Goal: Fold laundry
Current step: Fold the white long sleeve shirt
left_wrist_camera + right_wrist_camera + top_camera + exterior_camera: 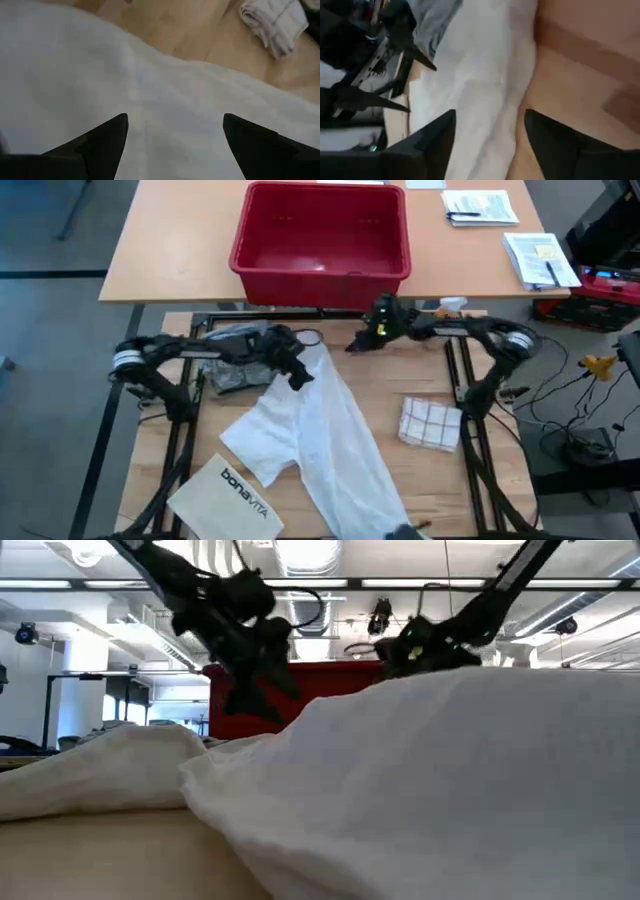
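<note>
Sprawling rumpled lies the white shirt [320, 425], left claw [175, 132] spread empty above it.

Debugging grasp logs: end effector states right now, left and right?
Left end effector: open, empty, over the large white cotton button-front shirt.
Right end effector: open, empty, above the same shirt's far end.

White shirt [485, 85] on table [580, 65]; right gripper [490, 145] fingers apart above it.
</note>
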Available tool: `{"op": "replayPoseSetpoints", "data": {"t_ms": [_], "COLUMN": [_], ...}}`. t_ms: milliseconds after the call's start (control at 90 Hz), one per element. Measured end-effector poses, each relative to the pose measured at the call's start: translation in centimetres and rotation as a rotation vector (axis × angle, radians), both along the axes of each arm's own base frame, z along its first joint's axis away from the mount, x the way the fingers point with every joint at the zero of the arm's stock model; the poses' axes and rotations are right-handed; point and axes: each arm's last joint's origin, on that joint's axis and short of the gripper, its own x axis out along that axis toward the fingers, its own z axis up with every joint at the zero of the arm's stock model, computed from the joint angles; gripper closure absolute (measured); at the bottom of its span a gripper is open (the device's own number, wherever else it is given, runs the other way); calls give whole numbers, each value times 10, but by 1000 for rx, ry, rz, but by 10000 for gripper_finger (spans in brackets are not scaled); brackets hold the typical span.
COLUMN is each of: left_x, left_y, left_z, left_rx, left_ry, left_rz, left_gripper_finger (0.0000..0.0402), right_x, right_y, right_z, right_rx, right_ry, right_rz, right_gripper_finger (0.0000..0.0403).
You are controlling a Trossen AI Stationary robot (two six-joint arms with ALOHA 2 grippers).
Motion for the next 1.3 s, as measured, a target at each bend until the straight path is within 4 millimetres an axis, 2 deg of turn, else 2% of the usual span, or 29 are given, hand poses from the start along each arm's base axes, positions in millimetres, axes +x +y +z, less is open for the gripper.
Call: {"op": "replayPoseSetpoints", "data": {"t_ms": [111, 244, 311, 422, 578, 711, 856, 1011, 1211, 1300], "left_x": [11, 14, 15, 14, 18, 18, 11, 9, 9, 9], "left_y": [12, 29, 40, 57, 73, 75, 69, 73, 75, 74], "left_z": [-9, -23, -34, -51, -71, -74, -66, -53, -52, -48], "left_rx": [10, 63, 74, 72, 58, 31, 27, 97, 104, 92], "left_ry": [53, 103, 109, 122, 79, 69, 103, 77, 71, 63], "left_rz": [14, 51, 62, 84, 99, 57, 20, 51, 63, 76], "left_gripper_finger": [90, 90, 90, 90, 90, 90, 90, 90, 90, 90], "right_x": [33, 67, 74, 80, 82, 78, 60, 42, 48, 50], "right_y": [-5, -9, -13, -5, 8, 20, 33, 50, 64, 69], "right_z": [-4, -7, -2, 6, -3, -14, -23, -49, -28, -33], "right_rx": [1, -26, -34, -137, -149, -127, -109, -39, -149, -196], "right_ry": [-44, -30, -43, -64, -21, 61, 124, 191, 101, 141], "right_rz": [105, 117, 126, 164, 223, 245, 285, 333, 368, 363], "right_gripper_finger": [167, 190, 210, 256, 341, 395, 391, 399, 402, 402]}}
